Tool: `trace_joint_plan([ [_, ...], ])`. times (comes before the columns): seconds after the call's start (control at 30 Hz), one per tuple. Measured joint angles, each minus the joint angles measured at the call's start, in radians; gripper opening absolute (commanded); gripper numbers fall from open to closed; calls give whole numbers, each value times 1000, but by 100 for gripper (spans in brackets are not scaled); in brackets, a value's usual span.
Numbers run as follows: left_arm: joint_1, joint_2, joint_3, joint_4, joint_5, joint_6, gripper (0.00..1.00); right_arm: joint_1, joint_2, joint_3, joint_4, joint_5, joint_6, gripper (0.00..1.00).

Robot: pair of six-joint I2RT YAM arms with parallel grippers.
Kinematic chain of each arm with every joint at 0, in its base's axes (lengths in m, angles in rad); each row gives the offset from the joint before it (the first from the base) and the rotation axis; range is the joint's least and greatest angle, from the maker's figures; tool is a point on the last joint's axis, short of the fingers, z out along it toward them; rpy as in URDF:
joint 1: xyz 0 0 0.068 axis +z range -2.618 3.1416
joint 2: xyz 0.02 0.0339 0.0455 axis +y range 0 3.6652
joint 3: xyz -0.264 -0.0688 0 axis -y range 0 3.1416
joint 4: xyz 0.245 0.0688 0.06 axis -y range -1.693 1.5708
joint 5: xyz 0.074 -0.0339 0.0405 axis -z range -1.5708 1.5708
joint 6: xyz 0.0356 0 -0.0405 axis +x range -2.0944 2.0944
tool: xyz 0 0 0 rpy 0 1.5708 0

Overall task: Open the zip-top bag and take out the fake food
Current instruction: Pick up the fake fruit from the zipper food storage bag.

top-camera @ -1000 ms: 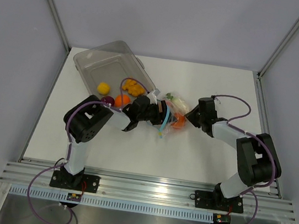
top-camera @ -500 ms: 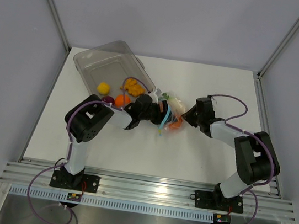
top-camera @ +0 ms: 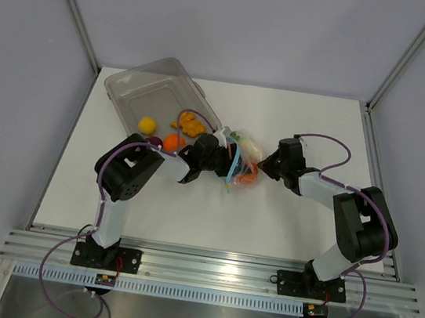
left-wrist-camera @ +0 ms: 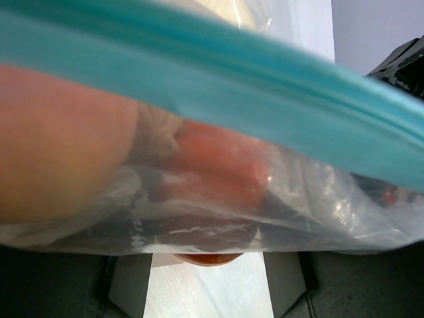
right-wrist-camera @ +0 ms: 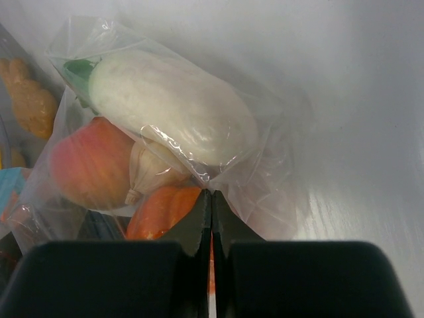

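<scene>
Bag mid-bench, between my two hands, just right of clear tub. Right hand pressed together, pinching fold of film at bag's right end; I judge it an anchor for pulling against. Left hand at blue zip strip; can't tell if spread or gripping. Toy food inside bag.

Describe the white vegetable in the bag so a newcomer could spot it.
On the table, just right of the clear tub, lies the zip-top bag. At its far end sits a long white vegetable with a green stem, the palest piece, beside a peach-coloured fruit and an orange piece.
</scene>
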Motion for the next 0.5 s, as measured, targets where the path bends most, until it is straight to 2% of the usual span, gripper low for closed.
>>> trace_joint_plan([
  [0.5, 0, -12, 0, -24, 14, 2, 41, -3, 0, 18, -81, 106, 14, 0],
])
